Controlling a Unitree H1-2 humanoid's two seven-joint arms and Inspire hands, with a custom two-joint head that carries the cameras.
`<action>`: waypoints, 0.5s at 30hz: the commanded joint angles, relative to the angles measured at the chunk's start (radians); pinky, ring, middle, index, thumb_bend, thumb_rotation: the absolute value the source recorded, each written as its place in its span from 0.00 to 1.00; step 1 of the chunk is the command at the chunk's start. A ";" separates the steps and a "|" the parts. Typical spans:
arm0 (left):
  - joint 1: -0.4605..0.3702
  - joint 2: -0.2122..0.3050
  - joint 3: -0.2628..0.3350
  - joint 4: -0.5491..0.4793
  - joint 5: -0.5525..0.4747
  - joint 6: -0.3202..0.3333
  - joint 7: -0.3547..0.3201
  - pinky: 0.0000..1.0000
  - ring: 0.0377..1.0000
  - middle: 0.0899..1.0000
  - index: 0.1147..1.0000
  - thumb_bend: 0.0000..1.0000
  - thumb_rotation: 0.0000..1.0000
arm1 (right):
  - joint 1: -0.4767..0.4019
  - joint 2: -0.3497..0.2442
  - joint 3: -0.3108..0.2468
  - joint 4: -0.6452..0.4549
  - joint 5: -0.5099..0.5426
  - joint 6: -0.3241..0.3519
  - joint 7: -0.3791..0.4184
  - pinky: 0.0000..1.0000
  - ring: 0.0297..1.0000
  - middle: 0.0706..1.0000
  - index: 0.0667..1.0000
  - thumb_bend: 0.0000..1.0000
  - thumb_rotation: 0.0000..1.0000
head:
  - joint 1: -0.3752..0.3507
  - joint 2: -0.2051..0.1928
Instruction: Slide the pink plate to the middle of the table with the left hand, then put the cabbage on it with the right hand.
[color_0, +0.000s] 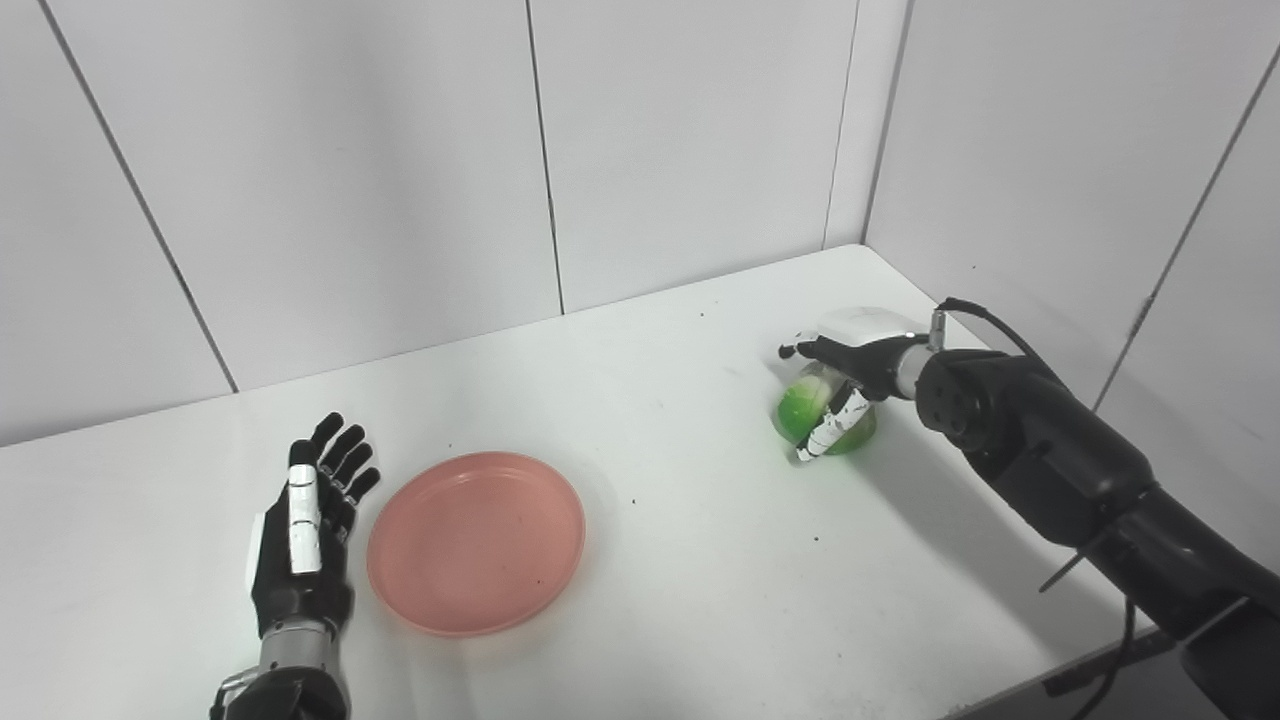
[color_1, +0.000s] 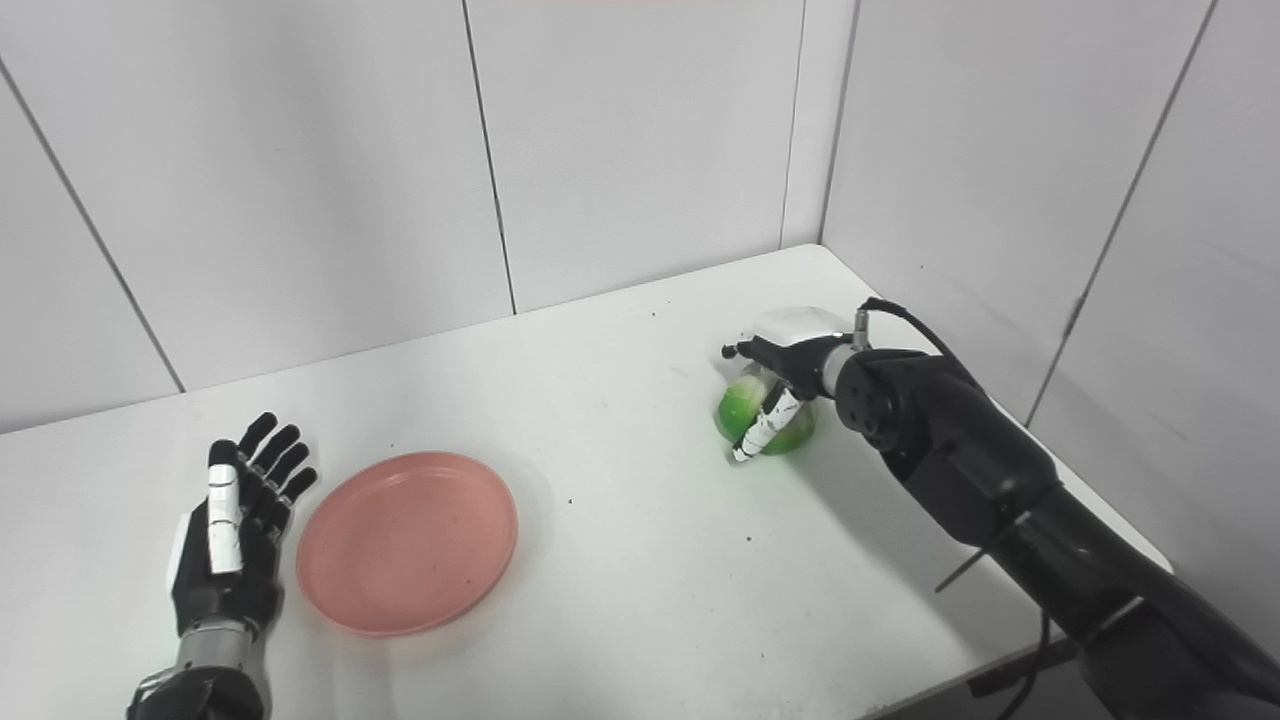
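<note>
I can read no writing anywhere: no label, brand, number or sign on my hands, on the plate, on the cabbage, on the table or on the wall panels.

1. The left hand (color_0: 305, 535) has black fingers, with a white strip running along one of them and a white panel at the outer edge of the palm
2. Its wrist is a silver-grey metal cuff above a black forearm
3. The right hand (color_0: 840, 375) is black too, with a glossy white shell on its back and a white segmented strip with dark marks on one finger
4. A silver ring joins it to a bulky matte-black forearm with a round joint
5. A thin black cable loops over the right wrist; another hangs under the arm
</note>
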 joint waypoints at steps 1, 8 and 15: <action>0.017 0.005 -0.002 0.013 0.002 -0.014 -0.011 0.85 0.86 0.84 0.81 0.73 0.90 | -0.034 -0.028 -0.026 -0.032 0.009 -0.046 -0.034 1.00 1.00 1.00 0.93 1.00 0.36 | 0.001 -0.001; 0.015 -0.001 0.003 0.014 0.002 -0.010 0.003 0.83 0.86 0.84 0.81 0.73 0.89 | -0.053 -0.047 -0.010 -0.016 0.020 -0.067 0.008 1.00 1.00 1.00 0.96 1.00 0.33 | 0.000 0.001; 0.019 0.004 -0.002 0.003 0.003 0.001 -0.004 0.84 0.87 0.84 0.81 0.72 0.90 | -0.073 -0.059 0.007 0.000 0.028 -0.091 0.054 1.00 1.00 1.00 0.99 1.00 0.26 | 0.000 0.001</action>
